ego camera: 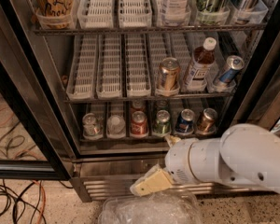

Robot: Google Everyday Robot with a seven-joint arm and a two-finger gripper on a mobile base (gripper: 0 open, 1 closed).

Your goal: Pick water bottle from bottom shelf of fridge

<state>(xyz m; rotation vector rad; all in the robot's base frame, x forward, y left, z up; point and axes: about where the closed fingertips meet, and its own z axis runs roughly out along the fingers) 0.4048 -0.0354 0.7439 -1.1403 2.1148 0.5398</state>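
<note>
Speckled floor and a tangle of cables (13,200) fill the lower left of the frame, beside the fridge (123,165). Low in the middle of the frame the gripper (150,185) hangs in front of the louvred base grille (100,189), its cream tip aimed down and left. It is spread wide open. Just beneath it lies a crumpled sheet of clear plastic (151,210).

From that tip the water bottle (115,124) lies up and to the left, in the second lane from the left of the bottom shelf (105,108). The gripper sits below the level of that rack and apart from it.

The bottle lies on its side — its long axis runs front to back, with the pale cap towards the camera. A grasp would likely come in level from the front, after a rise and a shift left.

Its neighbours stand close: a silvery-topped clear container (91,124) one lane left and a red can (139,123) one lane right — little room either side, by my judgement.
</note>
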